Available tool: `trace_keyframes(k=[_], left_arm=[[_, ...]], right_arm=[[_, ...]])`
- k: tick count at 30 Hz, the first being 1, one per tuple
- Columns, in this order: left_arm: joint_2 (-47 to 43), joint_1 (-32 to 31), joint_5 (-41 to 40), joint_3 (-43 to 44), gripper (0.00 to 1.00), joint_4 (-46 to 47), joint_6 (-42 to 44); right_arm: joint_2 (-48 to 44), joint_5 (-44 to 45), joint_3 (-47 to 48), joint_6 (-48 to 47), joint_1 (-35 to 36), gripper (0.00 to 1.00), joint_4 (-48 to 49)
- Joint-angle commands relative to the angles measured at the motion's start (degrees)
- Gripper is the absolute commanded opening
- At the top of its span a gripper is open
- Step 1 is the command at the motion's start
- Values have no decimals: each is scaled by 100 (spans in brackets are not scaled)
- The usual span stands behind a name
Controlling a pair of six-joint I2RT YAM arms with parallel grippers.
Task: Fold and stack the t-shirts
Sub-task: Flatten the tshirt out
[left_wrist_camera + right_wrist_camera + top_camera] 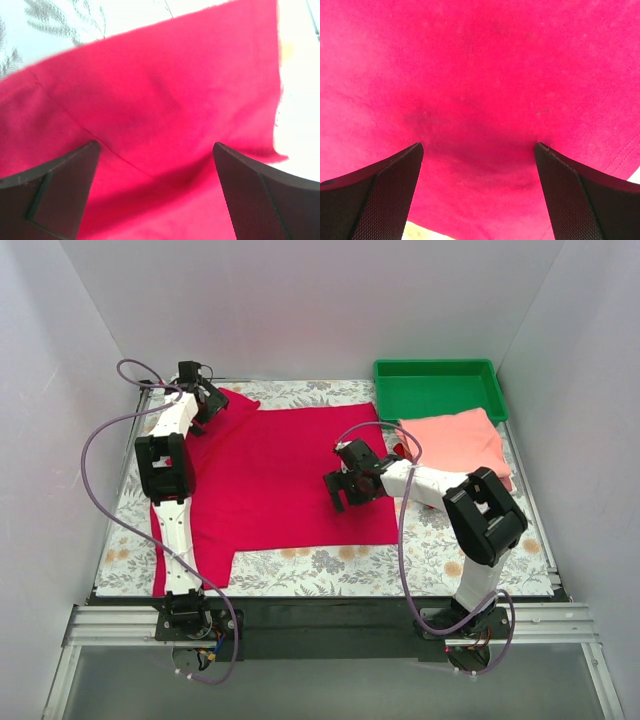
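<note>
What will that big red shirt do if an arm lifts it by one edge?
Probably floppy: the red shirt lies flat like a thin sheet, so it should drape and sag from the left tool. Likely light, being thin cloth. Pushed, it would probably bunch, since its sleeve looks creased.

Overhead camera looks down; wrist cameras closely share crimson t-shirt (290, 475).

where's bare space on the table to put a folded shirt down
Bare floral strip along the near edge, below the crimson shirt; another at the far edge, left of the green tray. Crowded at right: the salmon-pink shirt and right arm.
</note>
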Motion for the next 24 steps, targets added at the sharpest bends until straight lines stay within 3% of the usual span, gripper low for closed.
trace_keyframes(k=[1,15,19,24], left_arm=[[586,30,-133,601,98,-342,299],[1018,197,-723,892,98,-730,-140],[851,197,-565,979,98,-528,-27],[378,188,-722,1919,98,-1212,-132]], right_arm=[[-246,59,-604,214,-34,98,-54],[-818,-12,-1221,178,-87,98,61],[-906,-55,-976,3,-87,98,61],[-1300,-21,-185,-243,-184,98,-211]])
